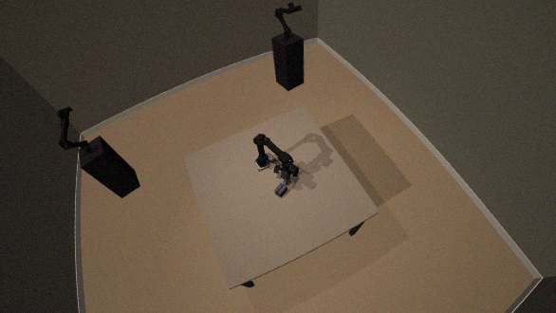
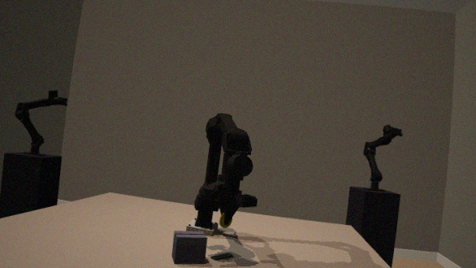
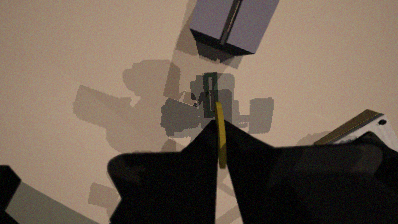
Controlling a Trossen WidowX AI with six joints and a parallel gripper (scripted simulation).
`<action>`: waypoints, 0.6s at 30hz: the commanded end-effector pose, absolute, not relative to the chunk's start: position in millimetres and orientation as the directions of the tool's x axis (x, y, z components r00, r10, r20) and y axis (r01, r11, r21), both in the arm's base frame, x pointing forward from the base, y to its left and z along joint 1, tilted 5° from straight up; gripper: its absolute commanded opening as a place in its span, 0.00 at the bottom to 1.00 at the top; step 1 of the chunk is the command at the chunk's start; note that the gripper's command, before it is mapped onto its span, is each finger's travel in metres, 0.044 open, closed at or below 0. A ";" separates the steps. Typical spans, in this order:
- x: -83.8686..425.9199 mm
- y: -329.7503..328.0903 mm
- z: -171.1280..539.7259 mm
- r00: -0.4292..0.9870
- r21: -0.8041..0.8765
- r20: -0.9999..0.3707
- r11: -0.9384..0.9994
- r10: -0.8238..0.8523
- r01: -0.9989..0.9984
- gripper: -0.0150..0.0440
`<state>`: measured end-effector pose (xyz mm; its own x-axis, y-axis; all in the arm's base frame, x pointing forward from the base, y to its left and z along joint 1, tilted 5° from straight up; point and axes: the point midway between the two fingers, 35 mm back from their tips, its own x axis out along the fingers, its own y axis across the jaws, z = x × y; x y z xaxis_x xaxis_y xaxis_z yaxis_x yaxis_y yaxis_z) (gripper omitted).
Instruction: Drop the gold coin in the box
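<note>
The gold coin (image 2: 222,221) (image 3: 221,137) is held on edge between the fingertips, above the table. My gripper (image 3: 217,124) (image 1: 287,182) is shut on it; in the wrist view the coin shows as a thin upright strip, its upper end beyond the tips. The dark-green holder (image 3: 210,75) (image 2: 222,256) lies on the table, with its groove empty and the coin clear of it. The closed grey box (image 3: 209,17) (image 2: 189,249) (image 1: 281,191) stands beyond the holder in the wrist view, its far part cut off by the frame. The slot (image 3: 231,22) runs slightly slanted across the lid.
The arm's base plate (image 3: 382,126) (image 2: 201,231) is on the table (image 1: 247,228), off to the side of the holder. Two other arms stand on dark pedestals (image 1: 287,62) (image 2: 373,219) away from the table. Arm shadows fall around the holder.
</note>
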<state>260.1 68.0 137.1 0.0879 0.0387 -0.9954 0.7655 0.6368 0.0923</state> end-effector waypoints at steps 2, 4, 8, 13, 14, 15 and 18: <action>260.5 69.8 141.4 0.093 0.101 -0.995 0.576 0.044 0.811 0.25; 261.4 70.9 141.6 0.093 0.102 -0.995 0.521 0.044 0.848 0.25; 263.3 73.2 141.9 0.093 0.103 -0.995 0.404 0.045 0.909 0.25; 265.4 75.8 142.5 0.093 0.102 -0.995 0.271 0.045 0.957 0.25; 265.5 75.9 142.5 0.093 0.102 -0.995 0.266 0.045 0.959 0.25; 265.5 75.9 142.5 0.093 0.102 -0.995 0.266 0.045 0.959 0.25; 265.7 75.6 142.5 0.093 0.102 -0.995 0.266 0.045 0.959 0.25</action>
<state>265.2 75.1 142.2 0.0948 0.0423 -0.9946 0.9541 0.2812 0.1029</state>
